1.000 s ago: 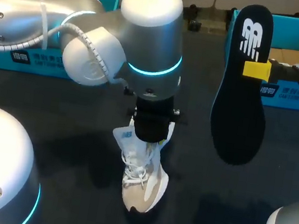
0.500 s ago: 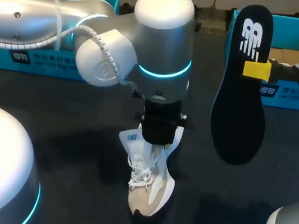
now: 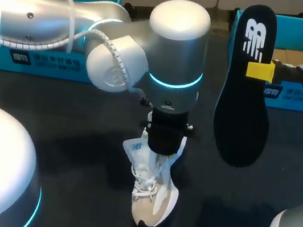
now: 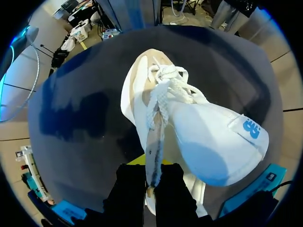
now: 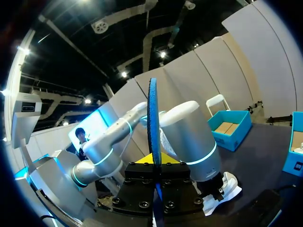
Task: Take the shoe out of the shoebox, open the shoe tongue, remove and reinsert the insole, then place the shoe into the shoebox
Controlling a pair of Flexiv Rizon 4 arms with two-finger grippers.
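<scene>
Dark table (image 3: 78,136) carried a blue shoebox (image 3: 33,60) at its far left. Left arm (image 3: 172,53) stood over the white shoe (image 3: 152,197) at mid-table, outside the shoebox, with the left hand (image 4: 152,182) pinched shut on the shoe's heel-end edge. Black insole (image 3: 243,116) hung above the table's right side, edge-on to the right wrist camera, with the right hand (image 5: 155,172) clamped on it.

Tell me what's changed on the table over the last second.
The left arm swung toward the table's right and nearer the camera, and the shoe, clamped in the left gripper, moved along with it. Nothing was grabbed or released. The right gripper kept the black insole held up in the same spot, and the blue box on the left and the blue box on the right did not move.
</scene>
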